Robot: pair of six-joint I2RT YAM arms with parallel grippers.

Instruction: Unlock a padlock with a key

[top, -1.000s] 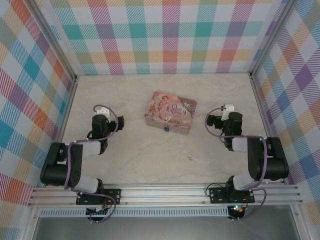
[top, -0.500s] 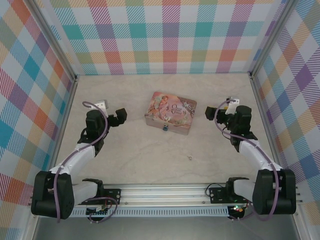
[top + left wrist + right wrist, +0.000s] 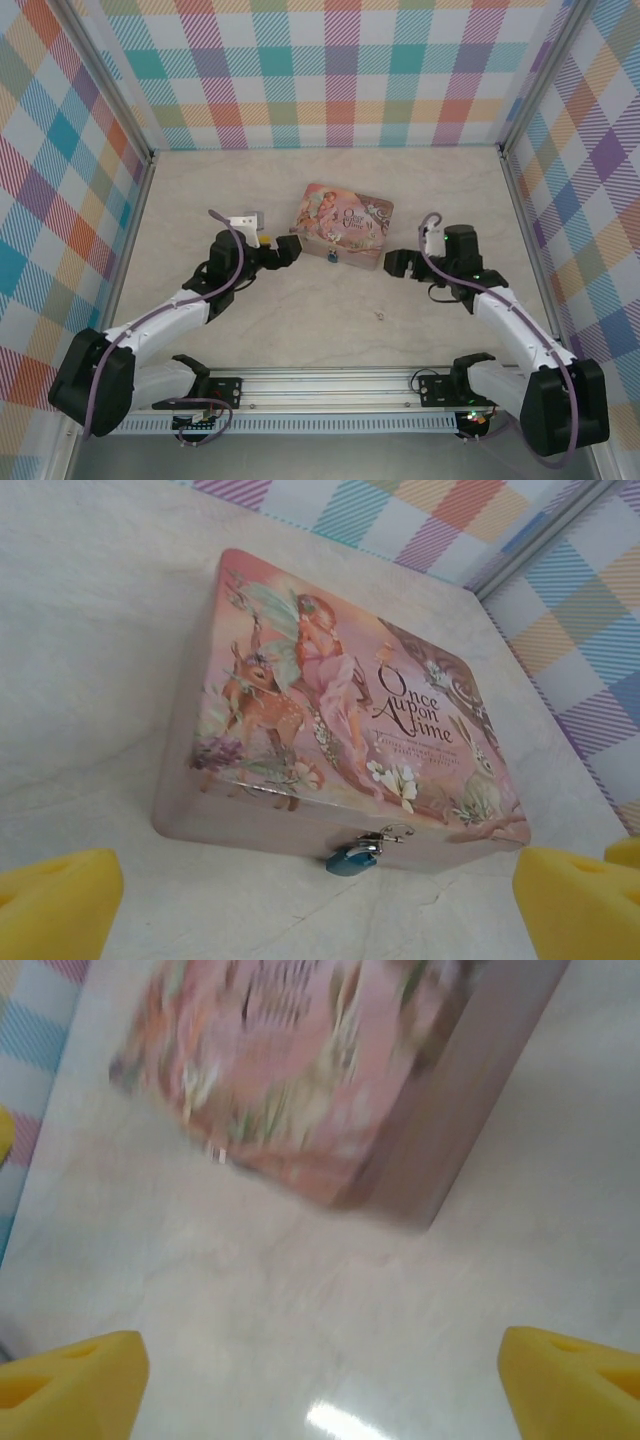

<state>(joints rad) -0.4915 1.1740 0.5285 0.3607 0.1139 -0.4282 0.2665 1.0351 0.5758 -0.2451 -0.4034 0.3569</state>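
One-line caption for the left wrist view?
Open left gripper faces the pink tin, a small blue padlock hanging on its front side.

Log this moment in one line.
left end effector: open, near pink illustrated tin | right end effector: open | dark blue padlock: on tin's front | tiny silvery key: on table

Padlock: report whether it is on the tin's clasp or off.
On. The padlock hangs from the clasp on the tin front wall, shackle looped through it. The key lies apart.

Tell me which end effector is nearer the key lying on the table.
The right end effector: the key lies near it, off the tin's right corner, while the left end effector is farther off.
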